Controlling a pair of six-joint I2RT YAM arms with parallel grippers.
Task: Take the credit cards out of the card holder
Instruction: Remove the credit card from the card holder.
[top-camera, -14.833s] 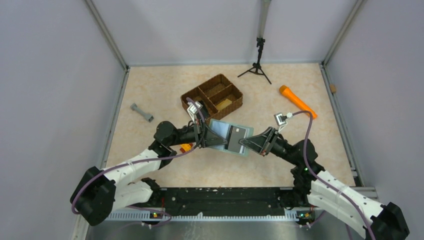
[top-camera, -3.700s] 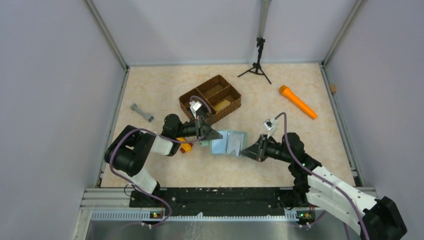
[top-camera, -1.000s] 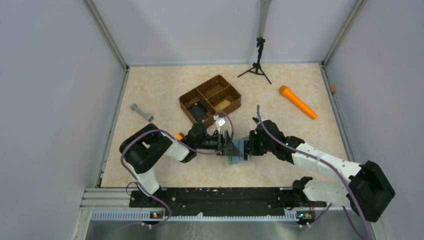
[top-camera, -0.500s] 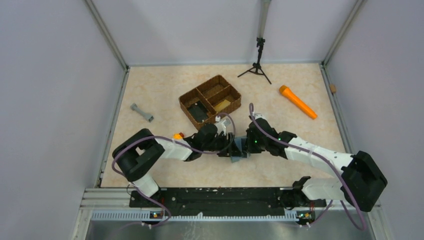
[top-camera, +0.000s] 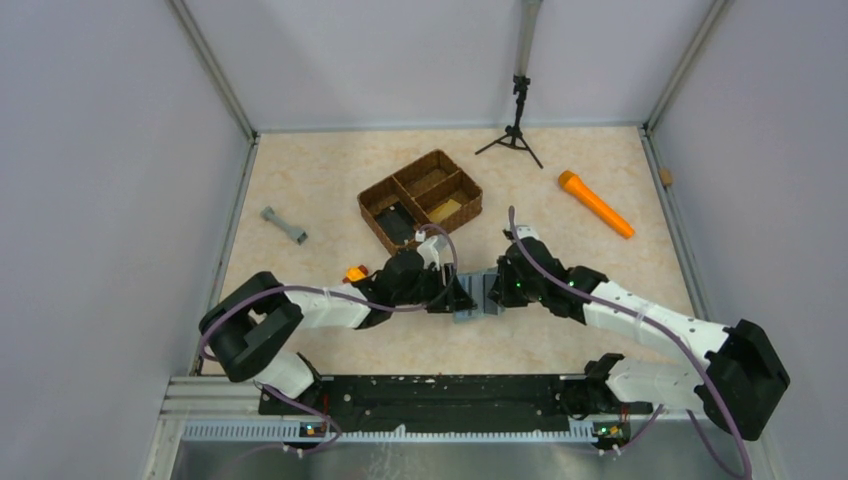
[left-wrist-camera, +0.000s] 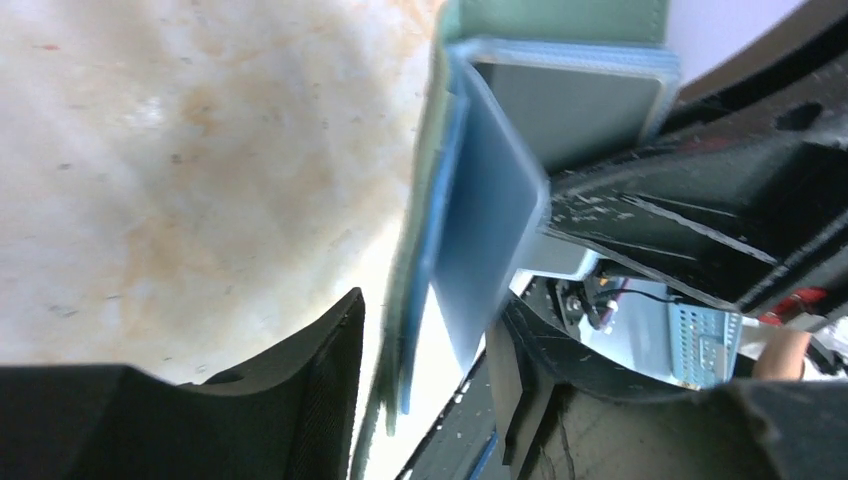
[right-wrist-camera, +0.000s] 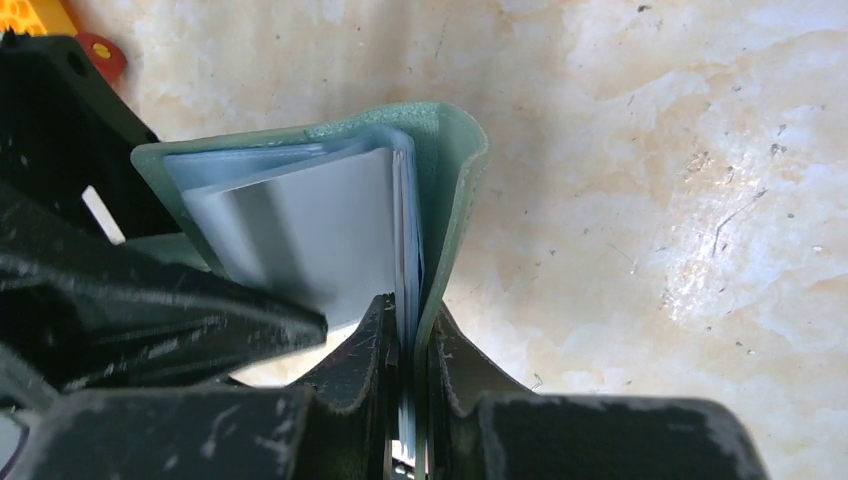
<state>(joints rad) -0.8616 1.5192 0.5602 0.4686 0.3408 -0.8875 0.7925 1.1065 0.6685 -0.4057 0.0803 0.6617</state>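
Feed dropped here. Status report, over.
Right gripper shut on card holder. Left gripper open, fingers either side of its pockets. Grey card not out yet. Nothing in the way.

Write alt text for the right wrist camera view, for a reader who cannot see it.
The right gripper pinches a grey-green card holder on edge between two black fingers, its cover and pale blue-clear pockets fanning open against a mottled beige table. Black fingers of the left gripper fill the view's left side.
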